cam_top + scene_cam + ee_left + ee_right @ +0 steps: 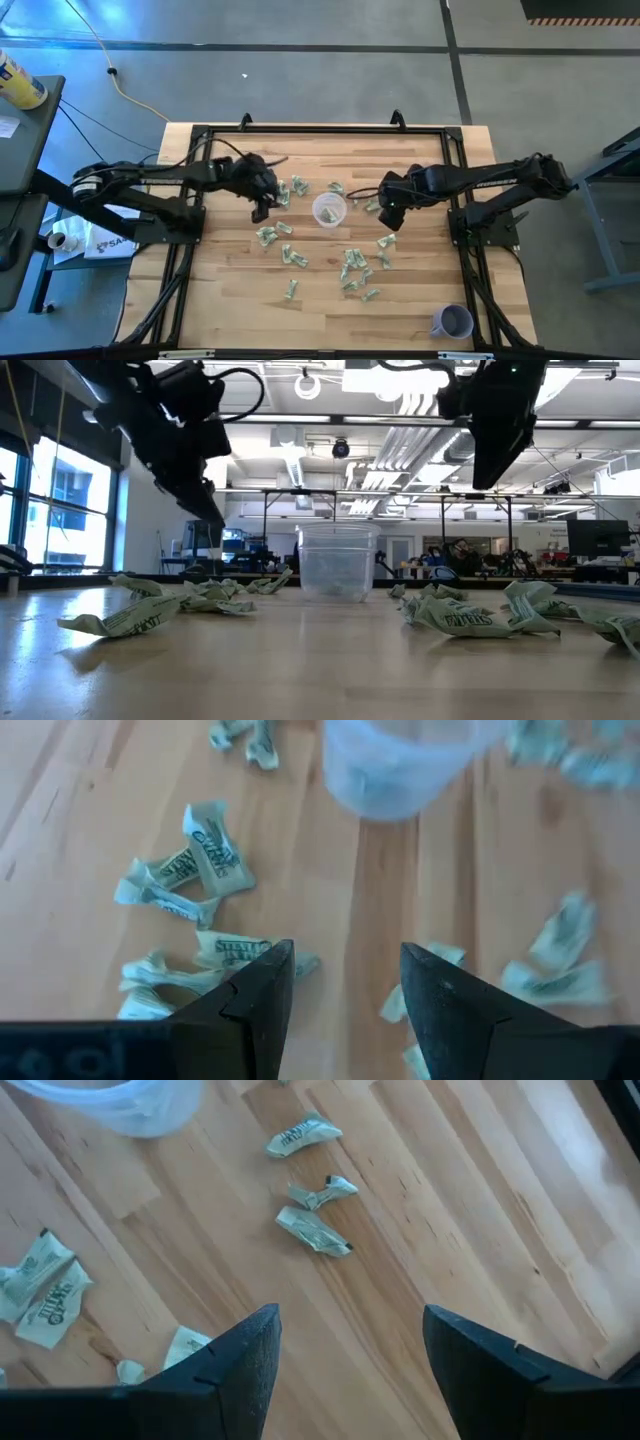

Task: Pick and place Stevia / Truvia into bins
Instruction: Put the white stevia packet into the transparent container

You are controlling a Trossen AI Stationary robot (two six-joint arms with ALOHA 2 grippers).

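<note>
Several crumpled green-and-white Stevia packets (350,265) lie flat and scattered on the wooden table, around a clear plastic cup (329,211) standing upright at its middle. The cup (337,563) shows a few packets inside. My left gripper (261,212) hovers open just left of the cup, above a cluster of packets (195,870), with bare wood between its fingers (345,985). My right gripper (391,218) hovers open just right of the cup, pointing steeply down over bare wood (350,1340), with packets (312,1230) beyond it. Both grippers hang clear of the table in the low view.
An opaque lavender cup (455,321) stands near the table's front right corner. A black frame (300,130) runs along the table's far edge and sides. The near left part of the table (230,300) holds few packets.
</note>
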